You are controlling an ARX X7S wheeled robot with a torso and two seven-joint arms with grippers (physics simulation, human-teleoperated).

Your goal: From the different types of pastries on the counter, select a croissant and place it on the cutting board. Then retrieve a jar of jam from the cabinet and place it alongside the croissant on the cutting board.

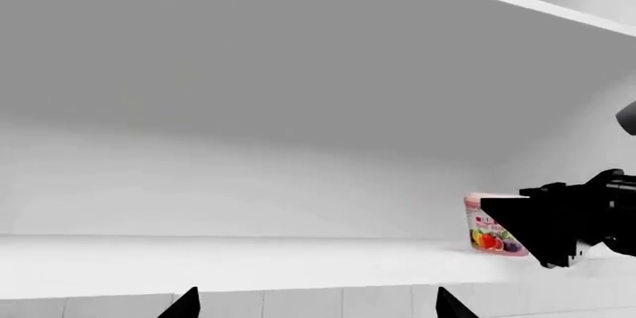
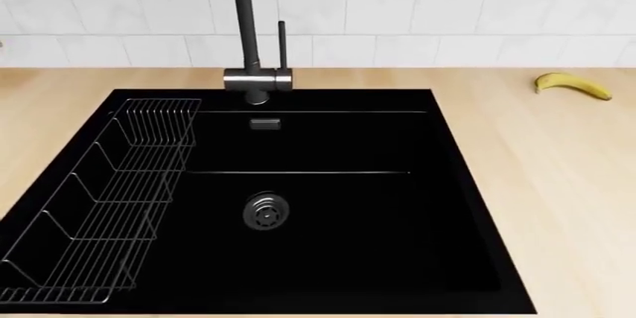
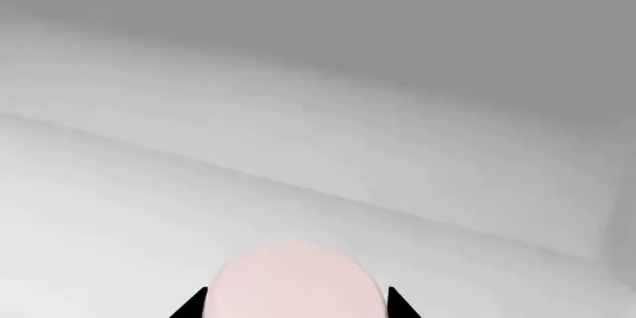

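The jar of jam (image 1: 487, 230), pinkish-red with a fruit label, stands upright on the white cabinet shelf (image 1: 249, 262). My right gripper (image 1: 556, 221) reaches in from the side and covers the jar's right side. In the right wrist view the jar's pink lid (image 3: 298, 281) fills the gap between the fingers of the right gripper (image 3: 295, 304), which sit against its sides. My left gripper (image 1: 318, 307) is open and empty, below the shelf's front edge, well away from the jar. The croissant, cupcake and cutting board are out of view. Neither gripper shows in the head view.
The head view looks down on the pale wood counter (image 2: 556, 154) with the black sink (image 2: 328, 206), a black faucet (image 2: 243, 27), a wire dish rack (image 2: 109, 191) inside the sink, and a yellow banana (image 2: 573, 85) by the tiled wall.
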